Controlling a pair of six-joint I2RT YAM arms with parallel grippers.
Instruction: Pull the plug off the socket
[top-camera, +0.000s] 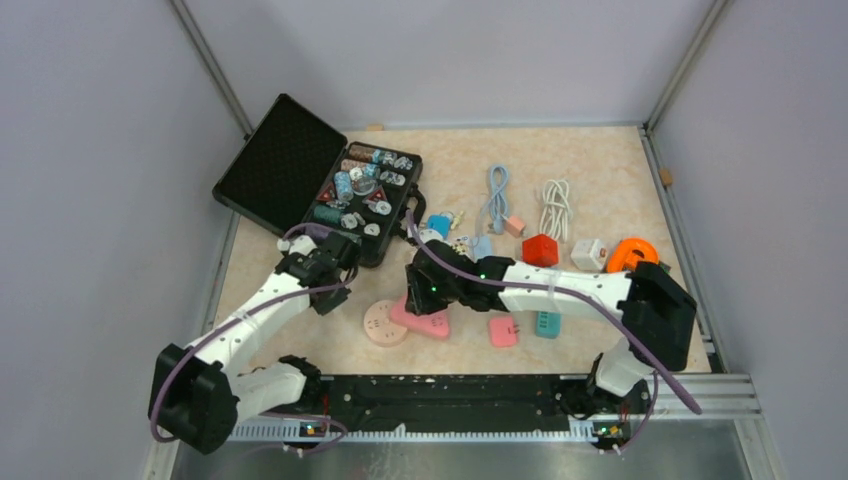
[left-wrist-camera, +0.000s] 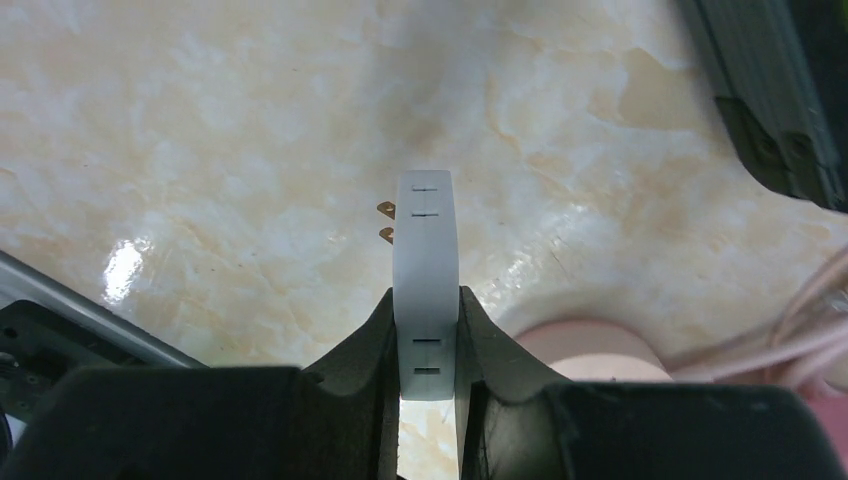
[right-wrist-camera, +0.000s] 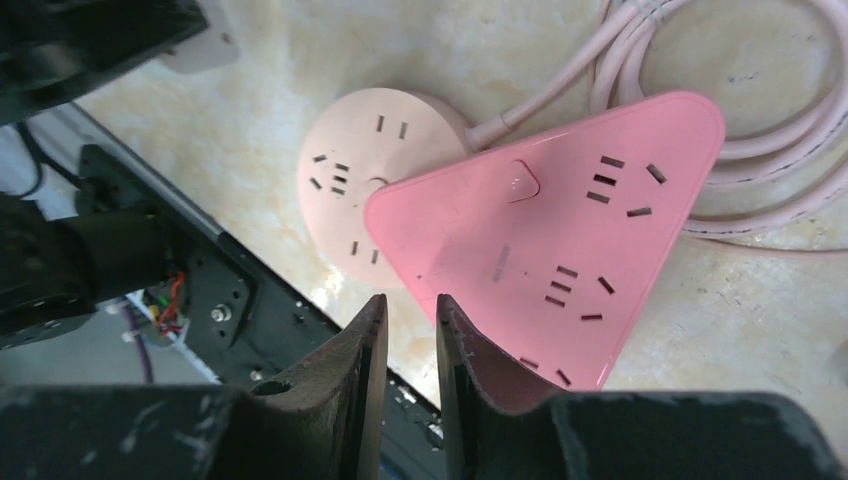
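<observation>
A white plug (left-wrist-camera: 427, 250) with two brass prongs (left-wrist-camera: 386, 222) hangs just above the marble tabletop, pinched between the fingers of my left gripper (left-wrist-camera: 428, 300), which is shut on it. On the table lies a pink triangular socket (right-wrist-camera: 560, 230) overlapping a round pale pink socket (right-wrist-camera: 355, 170). Nothing is plugged into either one. My right gripper (right-wrist-camera: 410, 305) hovers over the triangular socket's near corner, its jaws a little apart with nothing between them. From above, the left gripper (top-camera: 330, 275) is left of both sockets and the right gripper (top-camera: 420, 295) sits over the triangular socket (top-camera: 428, 324).
The sockets' pink cable (right-wrist-camera: 760, 130) is coiled behind them. An open black case (top-camera: 300, 180) of small parts stands at the back left. Coiled cables (top-camera: 497, 195), a red block (top-camera: 540, 250), a white cube (top-camera: 588, 253), orange tape (top-camera: 632, 254) and small pink (top-camera: 503, 331) and teal (top-camera: 547, 323) plugs lie to the right. The black base rail (top-camera: 450, 390) runs along the front.
</observation>
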